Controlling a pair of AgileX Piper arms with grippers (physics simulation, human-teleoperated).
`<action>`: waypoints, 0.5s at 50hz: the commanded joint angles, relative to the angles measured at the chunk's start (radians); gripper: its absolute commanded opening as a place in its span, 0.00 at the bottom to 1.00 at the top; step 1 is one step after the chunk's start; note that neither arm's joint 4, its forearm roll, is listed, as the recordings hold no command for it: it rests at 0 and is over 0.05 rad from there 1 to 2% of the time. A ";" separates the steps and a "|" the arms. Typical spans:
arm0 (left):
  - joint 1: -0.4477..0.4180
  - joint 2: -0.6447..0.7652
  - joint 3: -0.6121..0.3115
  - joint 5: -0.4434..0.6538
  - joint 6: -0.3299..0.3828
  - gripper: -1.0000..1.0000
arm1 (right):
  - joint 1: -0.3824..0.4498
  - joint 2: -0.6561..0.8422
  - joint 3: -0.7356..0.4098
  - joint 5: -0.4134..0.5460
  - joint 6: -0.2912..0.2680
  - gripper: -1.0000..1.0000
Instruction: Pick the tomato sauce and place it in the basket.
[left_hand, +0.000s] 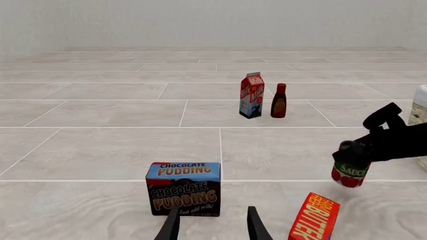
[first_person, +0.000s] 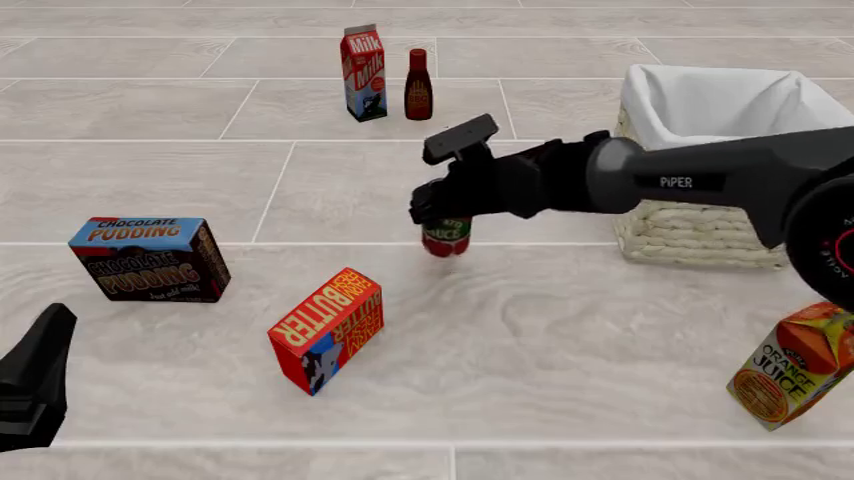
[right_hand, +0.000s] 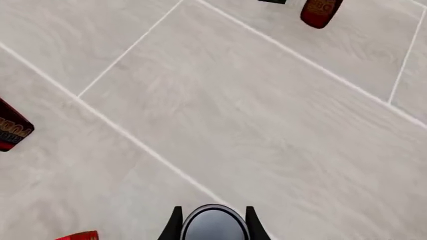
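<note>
The right hand (first_person: 447, 212) grips the tomato sauce can (first_person: 446, 238) by its top, left of the basket (first_person: 694, 235). The left hand (left_hand: 212, 225) hangs open, holding nothing.

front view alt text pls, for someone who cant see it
The right gripper holds the tomato sauce above the tiled surface, left of the basket. A chocolate pudding box, butter box, orange juice carton, milk carton and dark bottle stand around.

Tomato sauce (first_person: 447, 238) red, green band; basket (first_person: 694, 235) cream wicker (white liner); butter box (first_person: 327, 328) red-orange.
</note>
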 joint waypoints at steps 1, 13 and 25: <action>0.000 0.000 0.000 0.000 0.000 1.00 | -0.026 -0.202 0.040 0.042 -0.034 0.00; 0.000 0.000 0.000 0.000 0.000 1.00 | -0.076 -0.470 -0.045 0.218 -0.100 0.00; 0.000 0.000 0.000 0.000 0.000 1.00 | -0.149 -0.600 -0.149 0.335 -0.140 0.00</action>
